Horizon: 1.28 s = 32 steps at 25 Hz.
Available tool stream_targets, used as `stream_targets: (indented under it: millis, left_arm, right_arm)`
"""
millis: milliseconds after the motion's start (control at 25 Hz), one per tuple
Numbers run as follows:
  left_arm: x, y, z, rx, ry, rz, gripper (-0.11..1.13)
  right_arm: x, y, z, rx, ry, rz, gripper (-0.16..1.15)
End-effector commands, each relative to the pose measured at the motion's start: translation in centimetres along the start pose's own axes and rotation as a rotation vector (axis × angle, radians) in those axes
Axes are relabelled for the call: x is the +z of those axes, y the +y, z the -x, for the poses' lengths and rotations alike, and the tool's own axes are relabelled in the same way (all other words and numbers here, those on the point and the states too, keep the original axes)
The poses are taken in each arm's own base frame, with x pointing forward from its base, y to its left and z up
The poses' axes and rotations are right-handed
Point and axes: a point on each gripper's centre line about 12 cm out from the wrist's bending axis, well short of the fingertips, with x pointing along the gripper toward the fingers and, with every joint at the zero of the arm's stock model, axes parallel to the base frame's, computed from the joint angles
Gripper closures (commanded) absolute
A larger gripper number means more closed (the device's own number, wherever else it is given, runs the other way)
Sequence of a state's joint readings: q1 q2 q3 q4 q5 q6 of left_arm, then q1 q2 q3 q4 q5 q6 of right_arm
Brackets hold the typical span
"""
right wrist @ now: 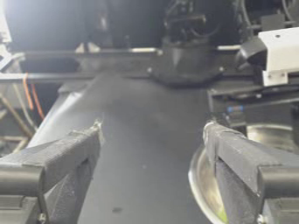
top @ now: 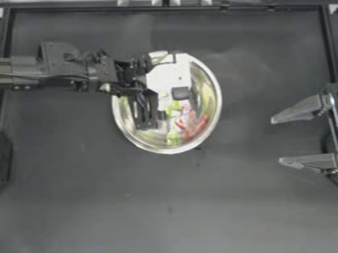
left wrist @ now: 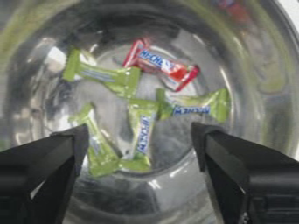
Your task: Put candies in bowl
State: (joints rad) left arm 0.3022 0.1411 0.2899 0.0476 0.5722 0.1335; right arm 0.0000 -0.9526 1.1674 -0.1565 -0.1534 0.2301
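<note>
The left gripper (top: 147,109) is hanging over the bowl (top: 210,106), jaws wide open & holding nothing. In the left wrist view the candies are all lying inside the bowl, on its shiny bottom: the red candy (left wrist: 161,65) farthest from the jaws, 4 green candies nearer, one (left wrist: 105,76) next to the red one, one (left wrist: 196,106) w/ blue writing, one (left wrist: 142,135) standing long-ways btwn the jaws, one (left wrist: 98,146) by the left jaw. No candy is showing outside the bowl, so the job is looking done.

The right gripper (top: 300,136) is waiting well to the right of the bowl, jaws open, empty.

These candies are prob. very light & a bit squishy. The wrappers are looking slick & crinkly, so they may be slipping on the metal. Best spot to pinch: across the fat middle, not the thin twisted ends.

Writing: red one is reading sth like "HI-CHE…", likely Hi-Chew. Same blue word is on 2 green ones, too blurry to be sure.
</note>
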Motion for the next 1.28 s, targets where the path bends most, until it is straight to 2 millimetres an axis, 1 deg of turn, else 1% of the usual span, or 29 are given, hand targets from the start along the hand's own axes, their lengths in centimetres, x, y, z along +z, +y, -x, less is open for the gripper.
stream_targets:
  millis: [40,200,400,640,760,880,1040,1280]
  left_arm:
    - [2.1,0.3,5.2,0.022,-0.147,0.002,0.03]
    - [2.5,-0.6,8.7,0.021,-0.254,-0.014,0.05]
    - [2.2,-2.4,12.6,-0.014,-0.369,-0.016,0.06]
    - [0.7,-5.2,18.3,-0.076,-0.576,-0.027,0.06]
    - [-0.6,-6.2,20.3,-0.108,-0.669,-0.024,0.06]
    - [-2.0,-6.9,21.6,-0.134,-0.728,-0.016,0.06]
    - [-4.0,-7.6,22.4,-0.160,-0.781,-0.013,0.06]
    - [-7.0,-8.0,22.5,-0.174,-0.826,-0.021,0.06]
  right_arm:
    - [0.4,0.1,-0.1,0.003,-0.012,-0.001,-0.01]
    - [0.4,0.1,-0.1,0.003,-0.012,-0.001,-0.01]
    - [0.5,-0.1,-0.2,-0.004,-0.016,-0.002,-0.01]
    - [0.5,-0.4,-0.1,-0.018,-0.015,-0.001,-0.01]
    - [0.6,-0.4,-0.1,-0.022,-0.019,-0.001,-0.01]
    - [0.7,-0.6,-0.1,-0.029,-0.021,-0.001,-0.01]
    - [0.8,-0.7,-0.1,-0.034,-0.021,-0.002,-0.01]
    - [1.0,-0.8,-0.2,-0.043,-0.023,-0.002,-0.01]
